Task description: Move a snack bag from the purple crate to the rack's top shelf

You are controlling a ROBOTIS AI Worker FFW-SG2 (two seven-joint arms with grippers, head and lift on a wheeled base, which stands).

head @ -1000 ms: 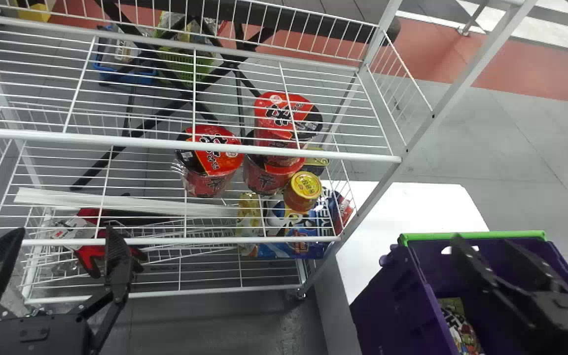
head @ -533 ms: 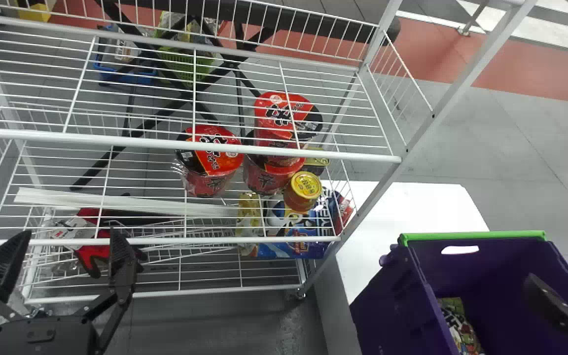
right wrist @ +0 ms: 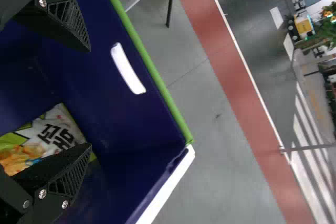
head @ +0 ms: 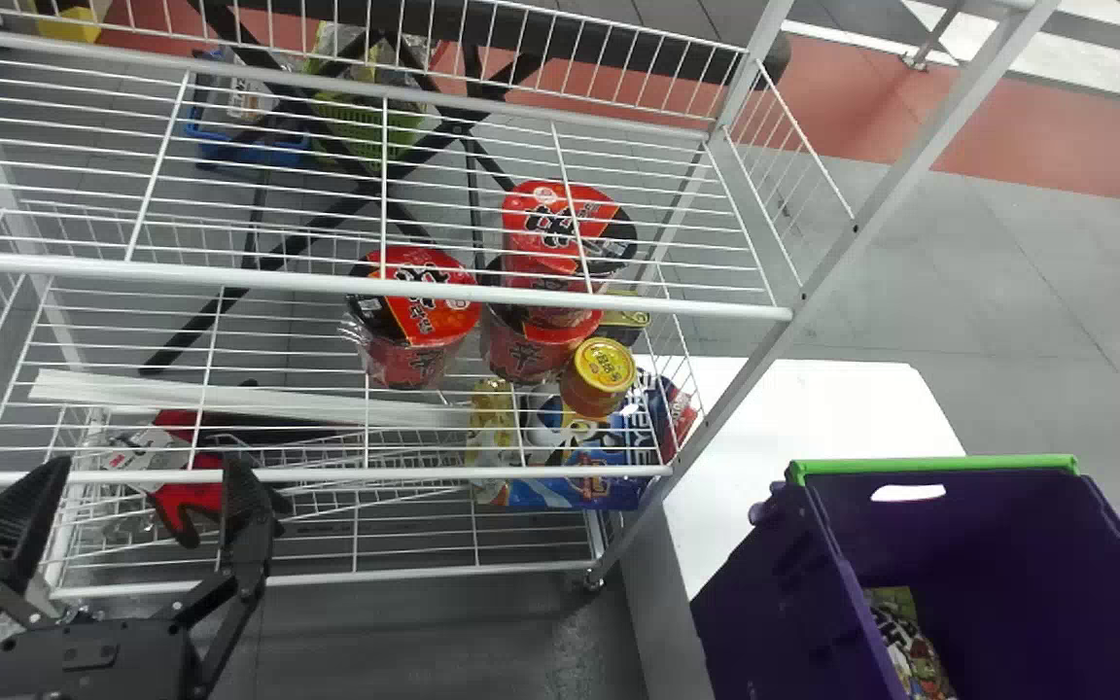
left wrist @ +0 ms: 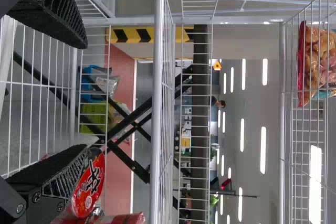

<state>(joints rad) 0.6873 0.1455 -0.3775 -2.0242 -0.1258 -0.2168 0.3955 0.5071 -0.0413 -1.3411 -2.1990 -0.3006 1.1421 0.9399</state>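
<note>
The purple crate (head: 920, 515) stands at the right of the head view, with a snack bag (head: 910, 647) low inside near its left wall. My left gripper (head: 147, 467) is parked open in front of the rack at lower left. In the right wrist view my right gripper (right wrist: 89, 98) is open over the crate's inside (right wrist: 115, 119); the white, green and orange snack bag (right wrist: 50, 135) lies deeper, partly behind one finger. The left wrist view has my left gripper (left wrist: 93, 98) open and empty, and another bag (left wrist: 317, 61) on a high wire shelf (left wrist: 282, 129).
The white wire rack (head: 366, 284) spans the left and middle. Red noodle cups (head: 414, 321) and a small yellow-lidded can (head: 599, 374) sit on a lower shelf. A white table (head: 813, 408) lies between rack and crate; a rack post (head: 871, 209) rises beside it.
My right gripper has moved off to the right and down from over the crate in the head view, uncovering its far wall. The left gripper has shifted slightly to the right.
</note>
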